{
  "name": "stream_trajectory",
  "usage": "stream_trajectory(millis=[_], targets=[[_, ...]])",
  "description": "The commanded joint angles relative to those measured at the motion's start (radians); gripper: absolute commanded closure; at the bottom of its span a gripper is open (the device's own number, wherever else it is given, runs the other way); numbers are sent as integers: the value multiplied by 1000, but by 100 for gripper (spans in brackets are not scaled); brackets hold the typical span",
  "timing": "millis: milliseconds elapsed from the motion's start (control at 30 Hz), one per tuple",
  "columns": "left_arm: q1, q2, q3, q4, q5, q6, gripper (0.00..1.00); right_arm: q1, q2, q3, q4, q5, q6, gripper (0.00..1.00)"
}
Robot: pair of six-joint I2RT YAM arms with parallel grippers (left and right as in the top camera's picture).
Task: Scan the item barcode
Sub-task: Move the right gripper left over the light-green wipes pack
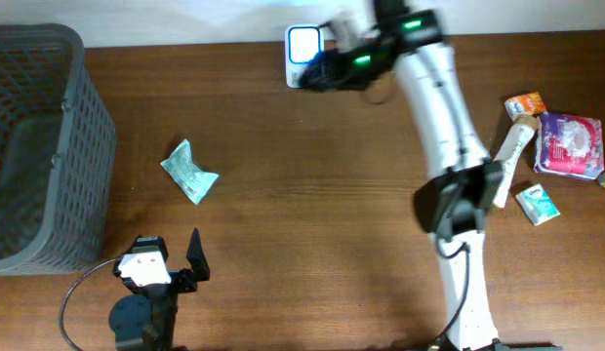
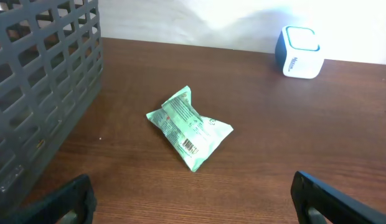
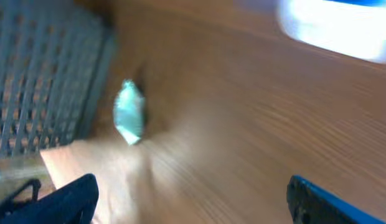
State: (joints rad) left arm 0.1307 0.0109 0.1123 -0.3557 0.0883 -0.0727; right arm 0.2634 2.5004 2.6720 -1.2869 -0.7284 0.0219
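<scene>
Packet [image 2: 190, 127] — likely light, soft, slippery film; barcode facing up. Best pinched across a crimped end. Left gripper [image 2: 193, 199], right gripper [image 3: 192, 196] — both spread wide, empty.

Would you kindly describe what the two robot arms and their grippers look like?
The right arm has white tubular links, black joints and green lights near its wrist. The left arm is black, with a white block on top and a thin cable looping out beside it. The left gripper and right gripper both have black fingers.
</scene>
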Motion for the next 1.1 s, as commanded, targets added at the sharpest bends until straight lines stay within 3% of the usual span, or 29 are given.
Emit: stream_trajectory(millis=[0, 167, 433, 500, 567, 800, 833, 867, 933, 1033, 1067], targets=[[3, -4, -2, -6, -7, -9, 1, 142, 38, -31, 92, -18, 13, 5], [3, -4, -2, -6, -7, -9, 1, 259, 76, -95, 260, 67, 124, 1], [3, -4, -2, -6, -7, -9, 1, 382, 99, -248, 452, 8, 141, 0], [3, -4, -2, -6, -7, -9, 1, 407, 102, -292, 504, 12, 179, 4], [3, -4, -2, -6, -7, -9, 1, 423, 106, -330, 550, 26, 246, 14], [3, -4, -2, -6, -7, -9, 1, 471, 111, -408, 614, 31, 275, 18], [3, -4, -2, -6, -7, -9, 1, 476, 111, -410, 620, 37, 275, 21], [3, -4, -2, -6, -7, -9, 1, 480, 111, -410, 623, 58, 275, 32], [3, -4, -2, -6, -7, -9, 1, 483, 111, -410, 620, 108, 275, 64], [3, -4, -2, -6, -7, -9, 1, 468, 111, -410, 611, 113, 277, 96], [3, -4, -2, -6, -7, -9, 1, 462, 110, -410, 602, 115, 285, 96]])
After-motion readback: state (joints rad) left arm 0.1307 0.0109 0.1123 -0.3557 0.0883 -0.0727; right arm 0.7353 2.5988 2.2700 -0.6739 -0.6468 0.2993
